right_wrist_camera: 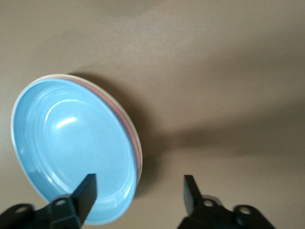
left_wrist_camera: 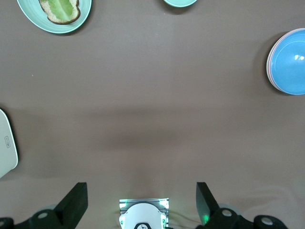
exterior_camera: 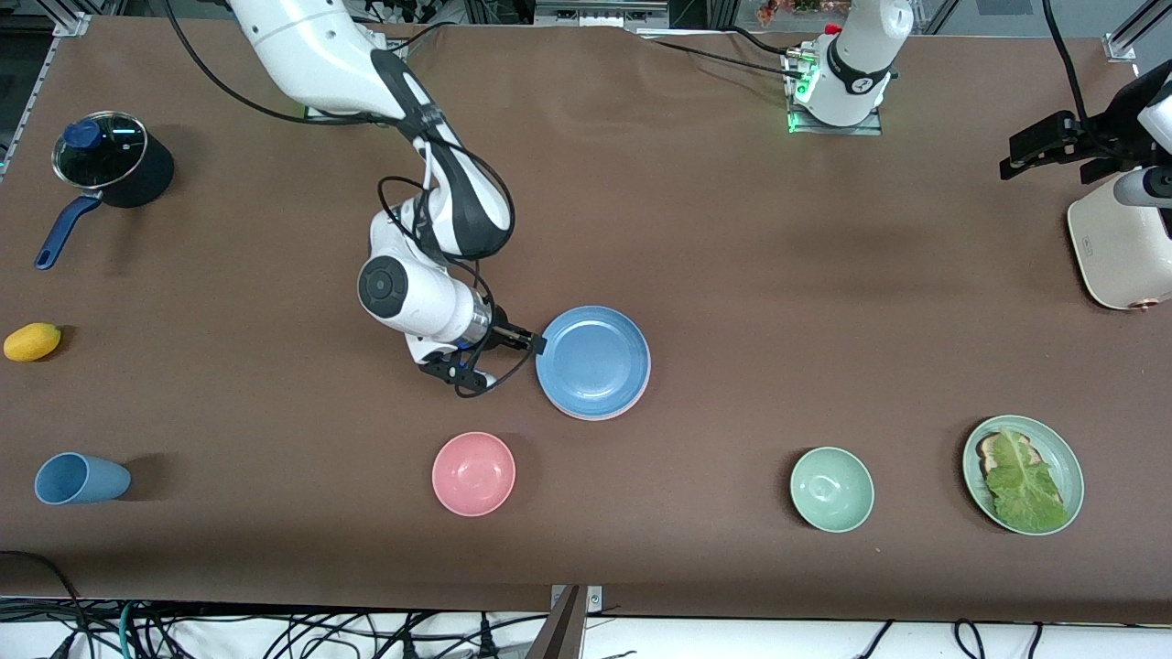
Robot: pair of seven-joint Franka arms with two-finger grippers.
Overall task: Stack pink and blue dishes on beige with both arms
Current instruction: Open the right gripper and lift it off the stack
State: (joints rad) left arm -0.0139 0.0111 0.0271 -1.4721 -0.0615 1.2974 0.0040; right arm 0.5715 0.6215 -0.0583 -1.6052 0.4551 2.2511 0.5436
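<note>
The pot (exterior_camera: 114, 160) sits at the right arm's end of the table, well clear of any fingers, and the lemon (exterior_camera: 32, 341) lies nearer the front camera than the pot. Nearer again, the blue cup (exterior_camera: 81, 479) lies on its side.

Over to the right gripper (exterior_camera: 534, 346): it sits low at the rim of the stack, fingers (right_wrist_camera: 86, 193) spread and released. 1 finger hangs over the blue plate's edge, the other over bare table just beside the rim, and nothing is gripped. The blue plate (exterior_camera: 593, 361) lies on top, the pink plate (right_wrist_camera: 134, 138) shows as a thin edge under it, and the beige plate (right_wrist_camera: 125, 114) peeks out at the bottom: 3 plates stacked, just off those fingertips. The pink bowl (exterior_camera: 473, 473) stands near that gripper, closer to the front camera.

Toward the left arm's end, the green bowl (exterior_camera: 831, 489) and the green plate (exterior_camera: 1067, 458) with bread and lettuce (exterior_camera: 1024, 480) stand well apart from both pairs of fingers.

The left gripper (left_wrist_camera: 142, 202) waits high above the table, fingers (left_wrist_camera: 76, 202) wide and empty, beside the white appliance (exterior_camera: 1122, 247).
</note>
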